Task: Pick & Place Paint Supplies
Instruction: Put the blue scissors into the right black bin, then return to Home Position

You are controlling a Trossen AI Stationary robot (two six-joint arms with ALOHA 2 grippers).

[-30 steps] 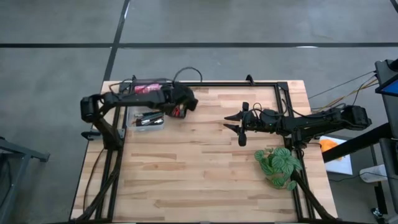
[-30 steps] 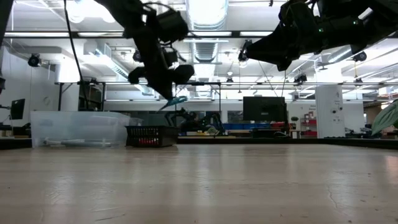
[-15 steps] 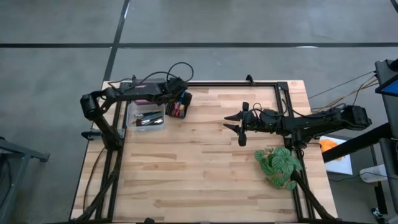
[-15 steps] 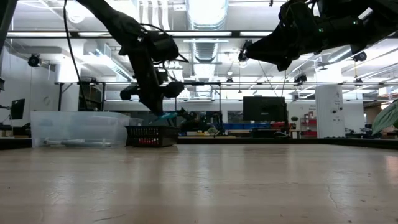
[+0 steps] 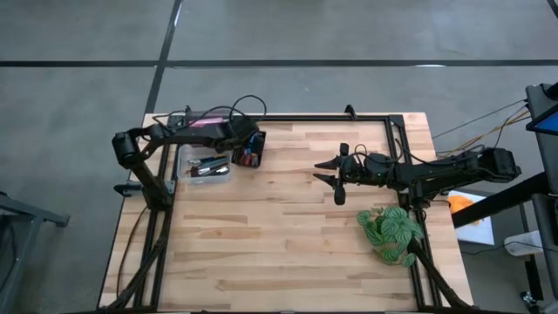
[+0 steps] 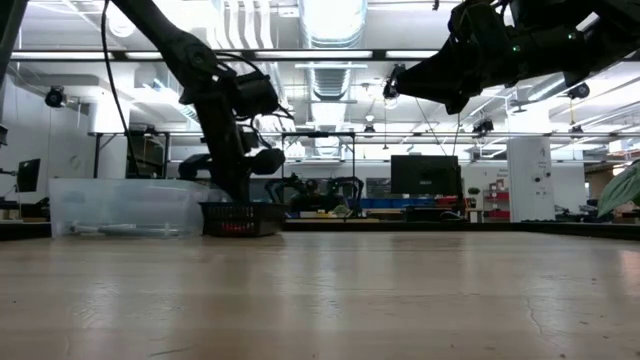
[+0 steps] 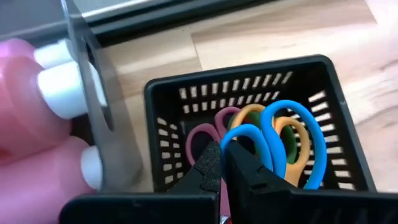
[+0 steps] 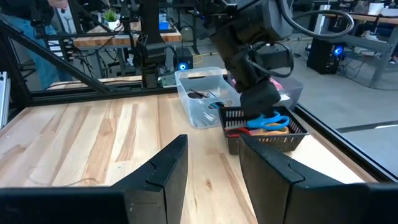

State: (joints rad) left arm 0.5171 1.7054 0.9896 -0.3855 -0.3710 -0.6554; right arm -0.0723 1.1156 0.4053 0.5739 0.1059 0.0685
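Note:
A black mesh basket (image 7: 236, 71) stands at the table's far left, beside a clear tub (image 5: 204, 166) holding brushes. Pink- and orange-handled scissors (image 7: 204, 135) stand in the basket. My left gripper (image 7: 222, 163) points down into the basket, shut on the blue-handled scissors (image 7: 280, 140), whose loops stick up above the rim (image 8: 273, 119). Pink paint bottles (image 7: 25, 124) with white caps lie behind the tub's wall. My right gripper (image 5: 331, 179) hovers open and level over the table's middle right, holding nothing. My left gripper pinches the blue scissors between its two fingertips at the edge of the nearer blue handle loop (image 7: 235, 142). The fingers slant down from above. The scissors stand inside the basket, handles up; their blades are hidden by the other scissors.
A green leafy plant (image 5: 391, 231) sits at the table's near right corner. Black frame rails (image 5: 323, 118) run along the far and right edges. Bare wood (image 5: 261, 235) spreads across the middle and near side.
My left gripper has gone down and toward the table's left edge with the blue scissors, from above the table beside the basket into the basket. The scissors, which hung clear below the fingers, now sit among the others there.

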